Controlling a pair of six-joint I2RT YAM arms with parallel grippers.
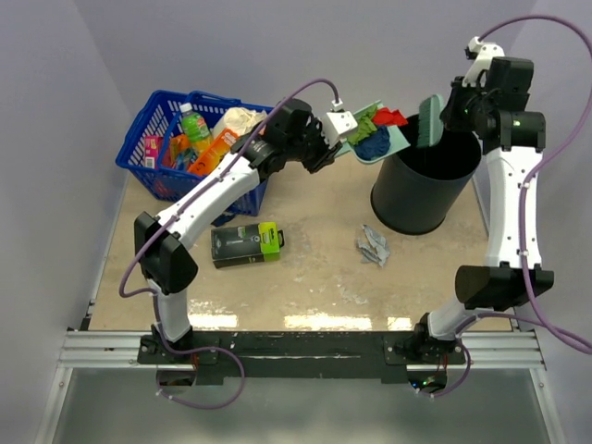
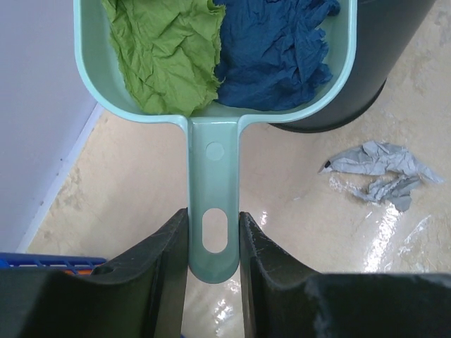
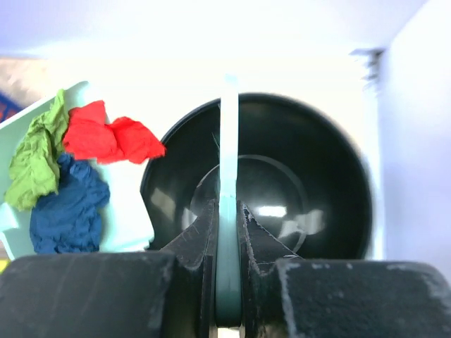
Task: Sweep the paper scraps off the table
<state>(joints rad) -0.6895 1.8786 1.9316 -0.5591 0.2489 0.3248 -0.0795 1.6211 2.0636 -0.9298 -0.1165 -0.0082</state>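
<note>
Three scraps (image 1: 375,141) in dustpan (image 2: 213,162) clenched in left end effector (image 2: 213,218); brush (image 3: 229,141) clenched in right end effector (image 3: 227,211); grey scrap (image 1: 373,245) on bench (image 1: 305,277).

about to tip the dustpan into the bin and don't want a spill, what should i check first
1. left fingers clamped on dustpan handle: ok
2. green scrap, blue scrap and red scrap lying inside the dustpan: ok
3. dustpan lip past the black bin rim: cannot tell
4. right fingers shut on the brush, above the bin: ok
5. table cleared: not ok, grey scrap lies beside the bin
</note>
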